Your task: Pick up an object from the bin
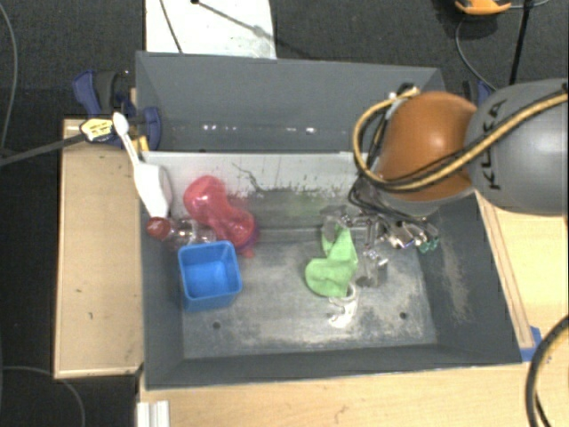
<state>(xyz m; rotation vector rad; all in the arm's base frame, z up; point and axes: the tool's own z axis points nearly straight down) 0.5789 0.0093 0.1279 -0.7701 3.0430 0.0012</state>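
Your gripper sits low in the right half of the bin, against the upper edge of the soft green toy lying mid-floor. You cannot tell from here how wide its jaws stand, or whether they have any of that toy. It looks limp, so a shallow pinch may slip off on the lift. The small pale scrap just below it could snag too.

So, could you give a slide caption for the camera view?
Gripper beside a green object in the bin; blue cup, pink object at left.
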